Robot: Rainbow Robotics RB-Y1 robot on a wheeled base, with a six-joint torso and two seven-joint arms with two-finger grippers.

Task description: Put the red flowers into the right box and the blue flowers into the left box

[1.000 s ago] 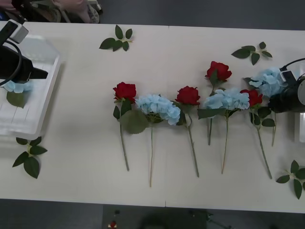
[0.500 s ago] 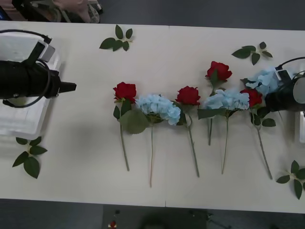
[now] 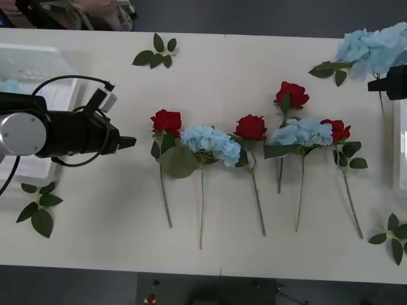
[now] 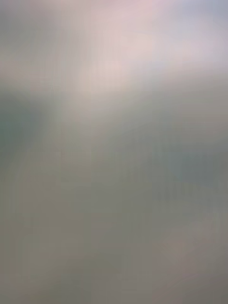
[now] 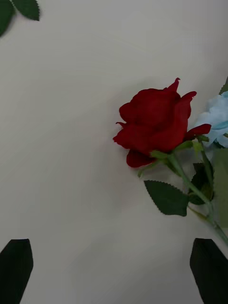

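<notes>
Reaching across the pale tabletop, the left gripper hovers with jaws apart just beside the leftmost red artificial rose, which lies flat among four roses and two light-blue hydrangeas. At the far right, the right gripper holds a fluffy light-blue hydrangea raised, jaws clamped on its stem. Behind the left arm sits the white slotted plastic basket.

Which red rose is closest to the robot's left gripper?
The leftmost red rose, beside the left gripper, whose open fingers point at it. The other three roses lie farther right.
</notes>
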